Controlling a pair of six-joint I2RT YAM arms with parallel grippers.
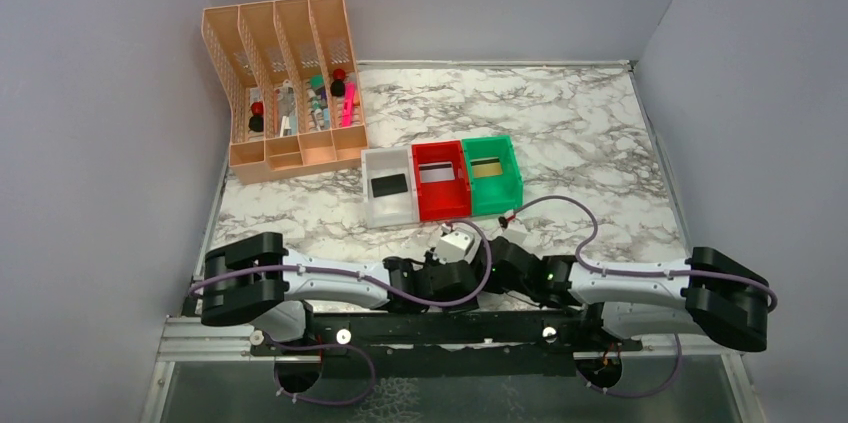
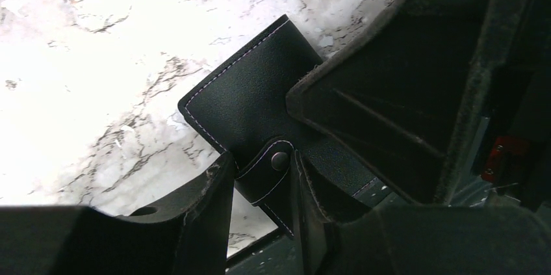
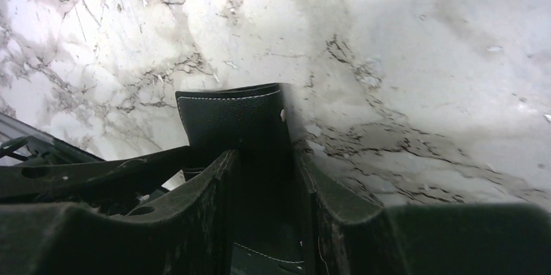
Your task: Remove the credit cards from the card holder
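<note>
At the bottom centre of the overhead view the two arms meet at the near edge of the surface, and their wrists hide what is between them. The wrist views show it. The right tool (image 3: pixel 266 158) is closing on the card holder (image 3: pixel 227 119), apparently so that the other arm can work the fastening. In the left wrist view the left tool (image 2: pixel 260 164) has its jaws close on either side of the snap tab (image 2: pixel 279 159), but I cannot tell whether they are pressing it. The tab looks snapped shut, so opening it seems to be the step in hand. Only the overhead view shows the things farther up the frame. The white bin (image 1: pixel 390 211) holds a black card (image 1: pixel 388 184), the red bin (image 1: pixel 440 201) a pale card (image 1: pixel 437 173), and the green bin (image 1: pixel 495 198) a gold card (image 1: pixel 487 169). A peach organiser (image 1: pixel 285 93) stands at upper left.
</note>
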